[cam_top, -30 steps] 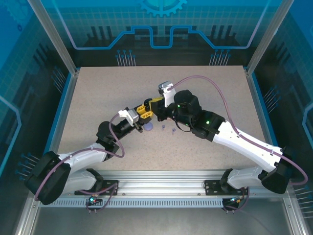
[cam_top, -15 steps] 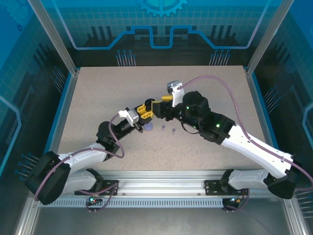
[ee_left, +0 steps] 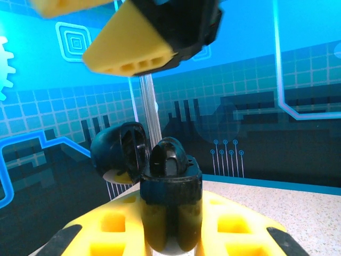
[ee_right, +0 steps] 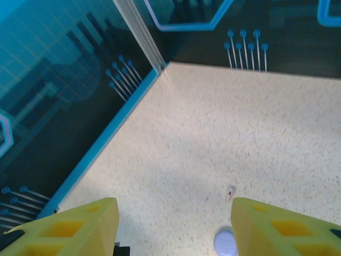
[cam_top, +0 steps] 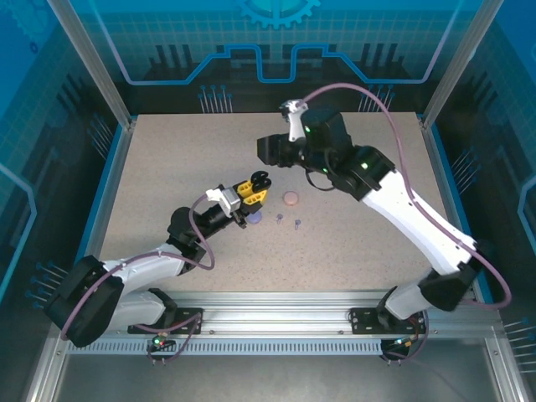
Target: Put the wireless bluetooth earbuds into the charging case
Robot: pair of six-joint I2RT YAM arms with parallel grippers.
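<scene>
Speckled tabletop [cam_top: 167,167], blue-walled cell. Left gripper [cam_top: 254,189]: clamped on black charging case [ee_left: 170,213], lid up, one black earbud [ee_left: 168,157] seated. Right gripper [ee_right: 173,226]: jaws apart, empty, aloft. Purple earbuds [cam_top: 278,219]: loose on tabletop near left gripper.

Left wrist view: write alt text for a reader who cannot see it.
A small black charging case stands clamped between the left gripper's yellow jaws, its lid swung open to the left and a black earbud poking from its top. Behind lie a speckled tabletop and blue patterned walls.
</scene>
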